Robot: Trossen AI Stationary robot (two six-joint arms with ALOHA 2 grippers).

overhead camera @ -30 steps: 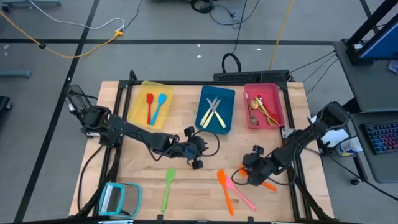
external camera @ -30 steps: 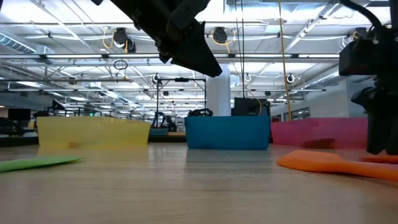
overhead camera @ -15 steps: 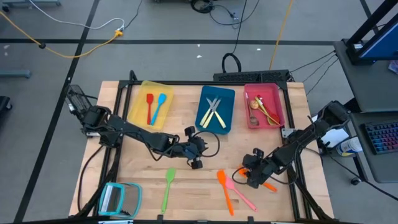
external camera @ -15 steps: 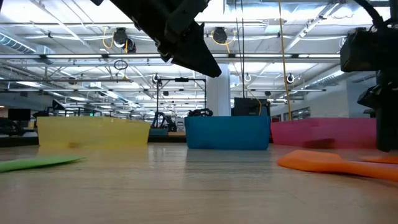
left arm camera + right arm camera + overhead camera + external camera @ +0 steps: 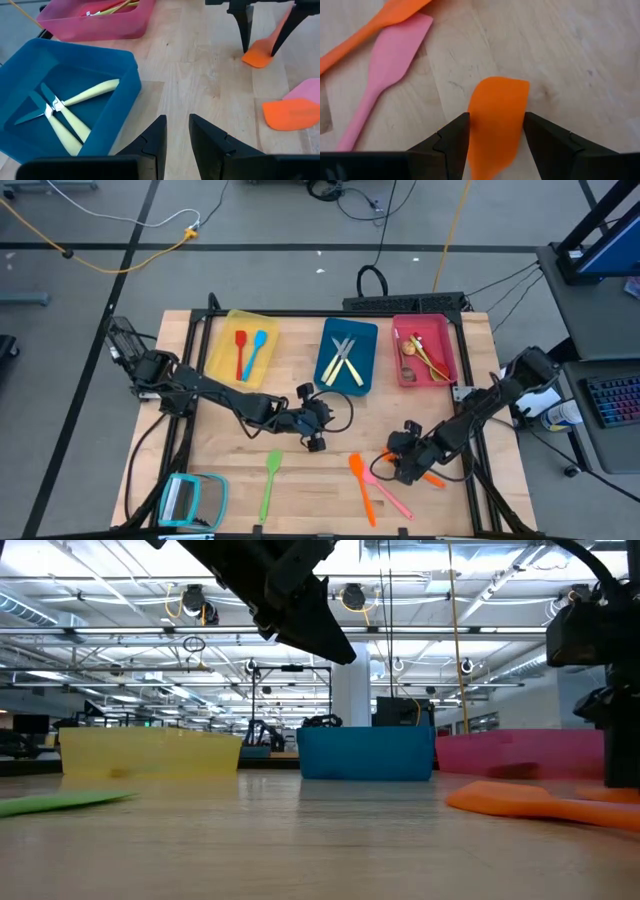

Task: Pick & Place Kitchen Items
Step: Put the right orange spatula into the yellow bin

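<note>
My right gripper (image 5: 495, 134) sits low over the front right part of the bench (image 5: 300, 480). Its fingers (image 5: 451, 140) are partly apart, one on each side of the blade of a small orange spatula (image 5: 496, 125) that lies flat on the wood; I cannot tell whether they touch it. Just beside it lie a pink spatula (image 5: 385, 75) and a longer orange spatula (image 5: 360, 483), crossing each other. My left gripper (image 5: 176, 137) hangs above the middle of the bench, its fingers (image 5: 152, 142) partly apart and holding nothing, near the blue tray (image 5: 120, 95) with pale-handled knives (image 5: 65, 117). A green spatula (image 5: 270, 480) lies alone toward the front. Bare wood is open between my two grippers. The yellow tray (image 5: 222, 345) and pink tray (image 5: 448, 350) line the far edge.
</note>
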